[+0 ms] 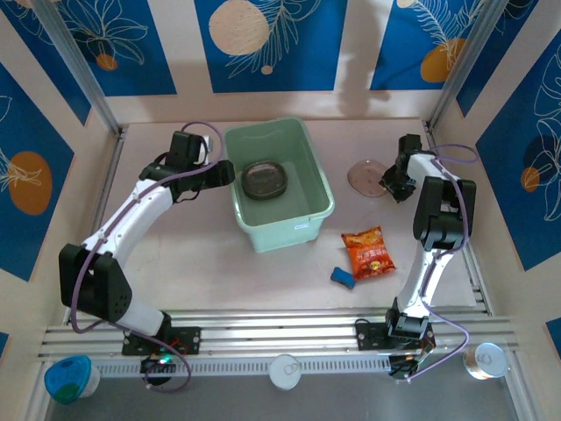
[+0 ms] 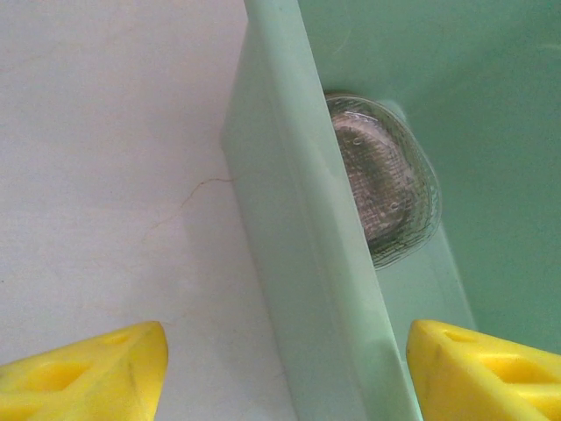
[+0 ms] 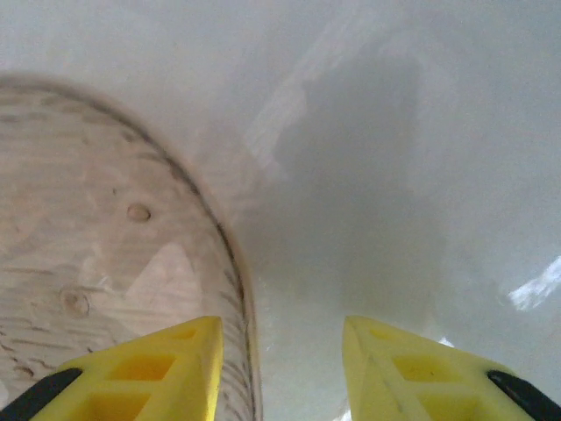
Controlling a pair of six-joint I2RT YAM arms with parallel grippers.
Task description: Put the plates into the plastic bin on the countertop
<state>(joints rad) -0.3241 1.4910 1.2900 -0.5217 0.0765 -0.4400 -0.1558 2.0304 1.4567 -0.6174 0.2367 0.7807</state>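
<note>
- near right part of the desk (image 1: 219, 263): an orange snack packet (image 1: 368, 252) with a small blue thing (image 1: 343, 277) just beside its near left corner
- middle of the desk: the green bin (image 1: 285, 230), with a dark stack of plates (image 1: 265, 179) lying flat on its floor
- left gripper (image 2: 287, 338) is at the bin's left wall, jaws spread wide and straddling the rim, one finger outside and one inside, clamping nothing
- far right: one clear plate (image 1: 364, 175) flat on the desk, apart from the bin
- right gripper (image 3: 280, 346) sits low at that plate's right edge, jaws parted, rim running right by one finger, nothing pinched
</note>
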